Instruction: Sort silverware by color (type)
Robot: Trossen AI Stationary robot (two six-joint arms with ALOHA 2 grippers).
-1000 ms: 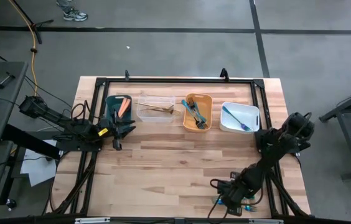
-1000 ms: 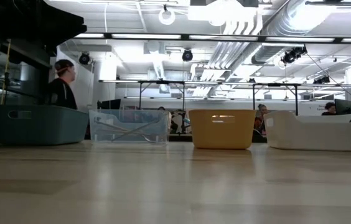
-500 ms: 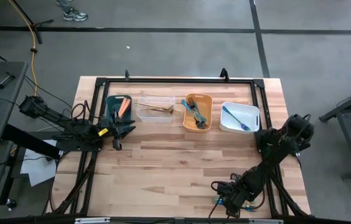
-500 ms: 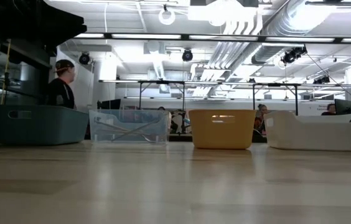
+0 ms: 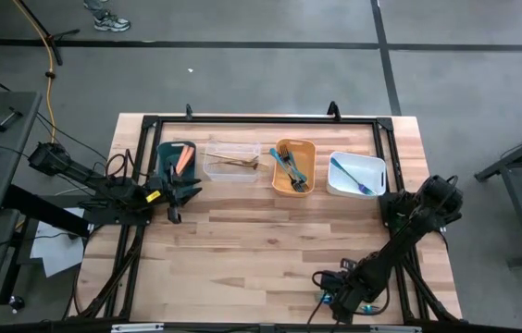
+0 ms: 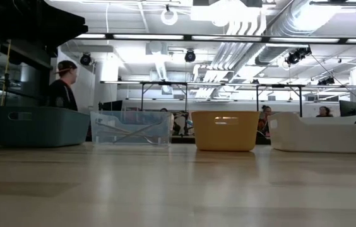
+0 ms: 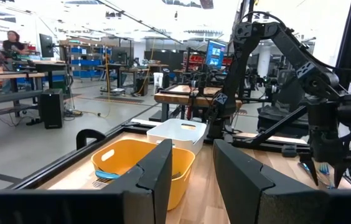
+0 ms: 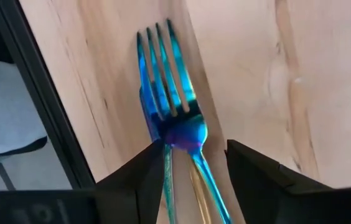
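Two or three iridescent blue forks (image 8: pixel 166 81) lie stacked on the wood, close to the table's near edge. My right gripper (image 8: pixel 194 149) is open above them, pointing down, with one finger on each side of their handles. In the high view it is at the near right (image 5: pixel 340 296). My left gripper (image 5: pixel 176 192) is open and empty, and waits near the table's left side in front of the teal bin (image 5: pixel 176 155). The left wrist view also shows it open (image 7: pixel 194 165). Other silverware lies in the four bins.
Four bins stand in a row at the far side: teal, clear (image 5: pixel 231 161), orange (image 5: pixel 293 166) and white (image 5: pixel 355 173). A dark frame rail (image 8: pixel 38 93) runs right beside the forks along the table's edge. Bare wood (image 5: pixel 261 240) lies between the arms.
My right gripper has moved a little toward the table's near edge, and the arm's elbow has sunk slightly with it. The left arm and the bins have kept still.
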